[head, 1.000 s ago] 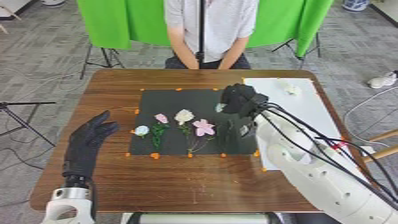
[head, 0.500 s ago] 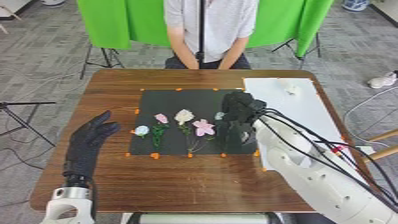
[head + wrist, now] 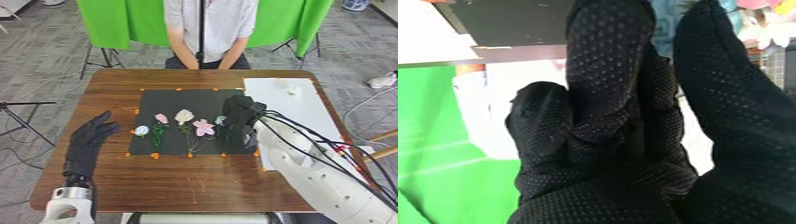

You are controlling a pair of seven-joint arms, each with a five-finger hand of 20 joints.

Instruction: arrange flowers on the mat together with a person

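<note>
Beside the right hand (image 3: 238, 114), fingers curled, is a pale-blue flower (image 3: 219, 120); whether held, I cannot tell.

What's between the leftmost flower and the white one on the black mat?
In the head view, a small pink flower with a green stem lies between the pale blue flower and the white flower.

Six flowers (image 3: 203, 127), one mat (image 3: 164, 101)
</note>
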